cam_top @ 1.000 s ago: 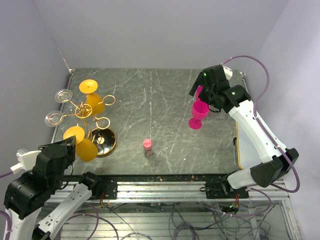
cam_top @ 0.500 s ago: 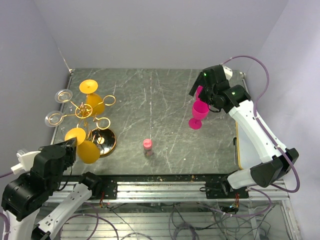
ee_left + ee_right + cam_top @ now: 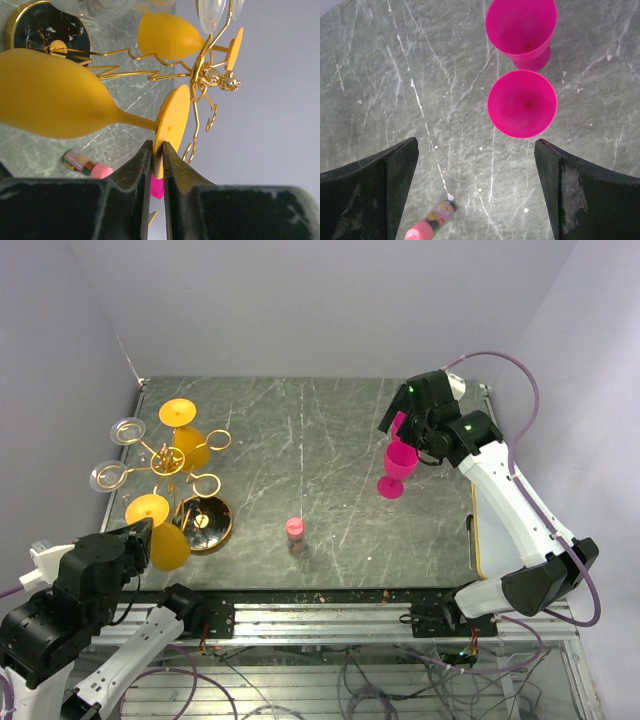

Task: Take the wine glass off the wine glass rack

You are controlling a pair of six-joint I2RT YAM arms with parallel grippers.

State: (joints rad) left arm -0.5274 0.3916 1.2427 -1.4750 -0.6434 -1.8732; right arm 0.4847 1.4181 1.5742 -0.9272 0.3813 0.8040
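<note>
At the near edge of the table, an aluminium rail carries both arm bases, with loose cabling below it.

Just beyond the rail on the left, the left gripper is closed to a narrow slit on the flat foot of a yellow wine glass. The foot's rim is pinched between the two fingers. The glass is held foot uppermost and tilted, with its bowl towards the near edge of the table. It sits just beside the wine glass rack, over the near side of the rack's round base. Whether its stem is free of the nearest wire arm cannot be determined.

The table is dark grey-green stone pattern with pale veins and scattered white flecks. A pink-capped tube lies near the middle of it, well apart from the rack.

Further back on the left, a second yellow wine glass and two clear glasses hang on the rack.

On the right, the right gripper is spread wide and holds nothing. It hovers over two pink glasses standing upright close together. In the overhead view the gripper body covers most of the farther one.

Plain pale lilac walls enclose the left, back and right sides.

A thin tan strip at the table's right edge is too narrow to identify.
</note>
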